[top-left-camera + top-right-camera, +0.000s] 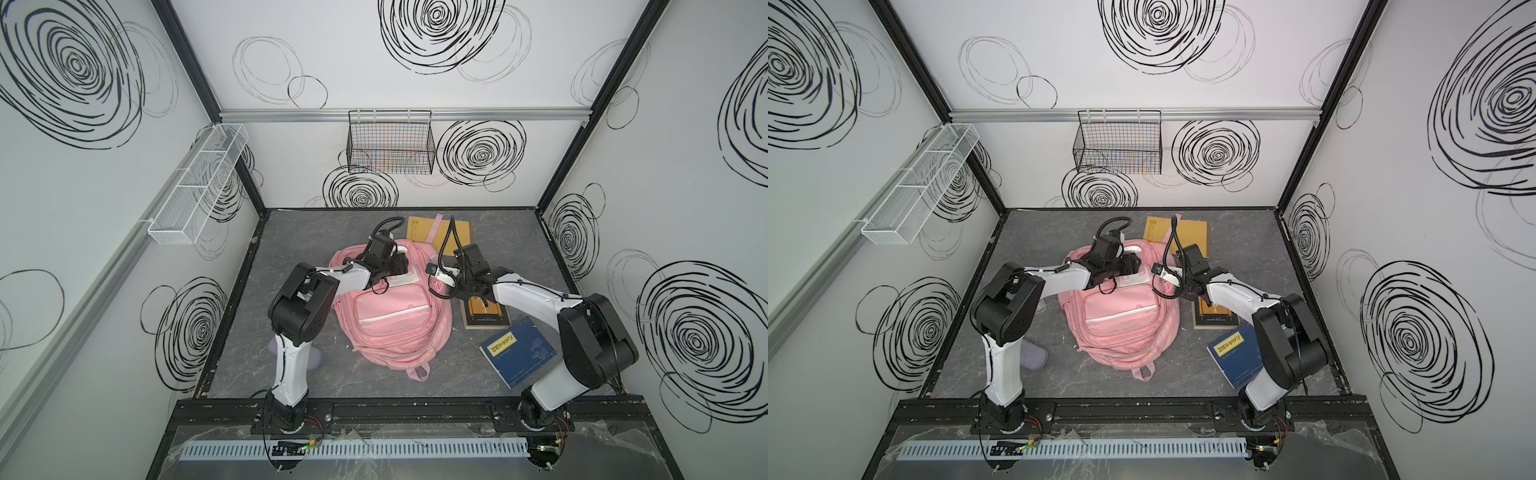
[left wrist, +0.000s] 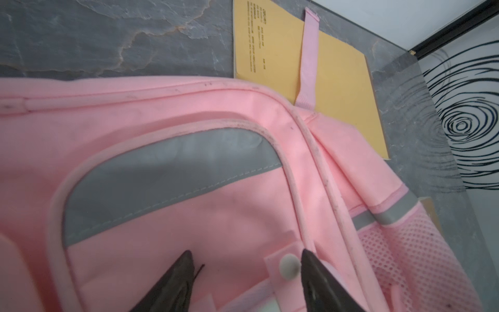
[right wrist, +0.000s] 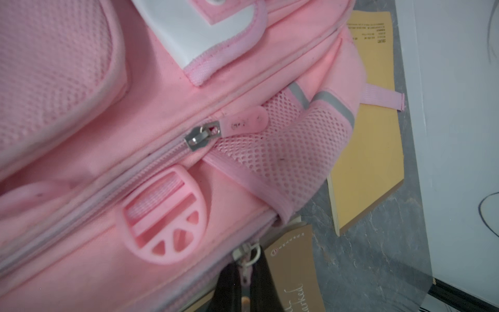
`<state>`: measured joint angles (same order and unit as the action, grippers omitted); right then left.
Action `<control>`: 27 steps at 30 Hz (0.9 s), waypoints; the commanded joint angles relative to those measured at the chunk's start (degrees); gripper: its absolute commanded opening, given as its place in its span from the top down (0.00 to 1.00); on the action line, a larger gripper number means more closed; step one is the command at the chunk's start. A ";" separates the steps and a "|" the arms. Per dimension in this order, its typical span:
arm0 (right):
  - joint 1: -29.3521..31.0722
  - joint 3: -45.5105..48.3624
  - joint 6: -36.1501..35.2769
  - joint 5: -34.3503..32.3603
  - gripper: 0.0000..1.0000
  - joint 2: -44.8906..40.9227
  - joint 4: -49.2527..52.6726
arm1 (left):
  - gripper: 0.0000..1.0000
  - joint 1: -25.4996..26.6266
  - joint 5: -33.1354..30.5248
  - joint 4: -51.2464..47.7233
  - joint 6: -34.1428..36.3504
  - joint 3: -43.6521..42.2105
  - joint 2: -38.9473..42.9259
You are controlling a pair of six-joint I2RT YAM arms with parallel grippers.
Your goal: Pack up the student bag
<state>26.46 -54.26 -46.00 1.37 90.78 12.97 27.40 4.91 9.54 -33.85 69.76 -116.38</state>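
I see the student bag (image 1: 395, 324) lying front-up in the middle of the bench (image 1: 299, 237). My left fingers (image 2: 314, 272) stand well apart over its upper front, gripping nothing. My right fingers (image 3: 228, 289) are pinched closed on a zipper pull (image 3: 246, 275) at its right-hand edge.

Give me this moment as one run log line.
left tool open over student bag far end | right tool shut on zipper pull | blue book, brown book, yellow notebook outside bag
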 commanded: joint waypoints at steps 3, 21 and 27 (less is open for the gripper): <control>2.39 1.73 6.55 -6.06 1.00 -6.59 7.53 | 0.33 -4.90 -4.09 -11.10 -3.61 -4.54 -4.38; 6.63 -12.06 33.98 5.59 1.00 1.50 36.72 | 0.33 -3.22 -2.36 -5.49 0.82 -5.30 -0.89; 1.96 -15.44 43.49 20.02 1.00 5.22 37.39 | 0.29 -2.88 -4.70 -5.82 7.83 -8.56 11.63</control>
<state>30.28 -67.72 -9.63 13.39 95.79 46.26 25.47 3.29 8.82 -29.80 63.90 -109.16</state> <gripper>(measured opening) 0.053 0.707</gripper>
